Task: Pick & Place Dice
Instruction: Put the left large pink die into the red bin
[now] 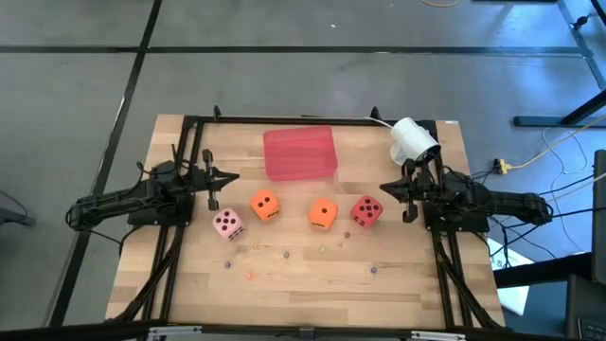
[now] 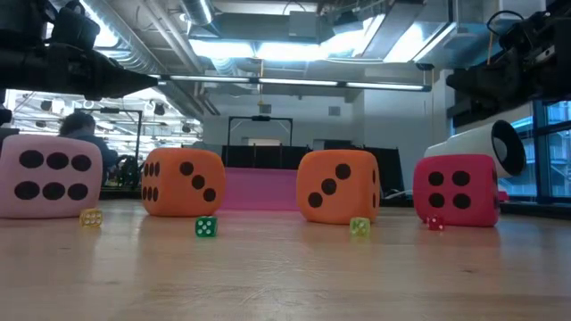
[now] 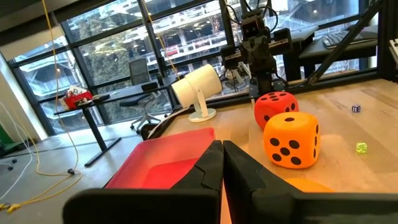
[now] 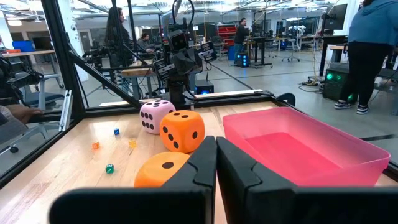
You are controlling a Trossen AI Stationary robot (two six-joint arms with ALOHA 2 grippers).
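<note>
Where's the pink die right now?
High view: the pink die sits leftmost in the dice row, beside an orange die, just below the left gripper.

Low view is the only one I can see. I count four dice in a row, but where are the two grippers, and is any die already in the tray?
Observer: No. All four dice lie on the table; the red tray behind them holds nothing.
Operator: And the grippers?
Observer: The left gripper waits beside the pink die, the right gripper beside the red die. Both are shut and hold nothing.
Operator: What is the white thing behind the red die?
Observer: A white camera on a stand, at the table's far right corner.
</note>
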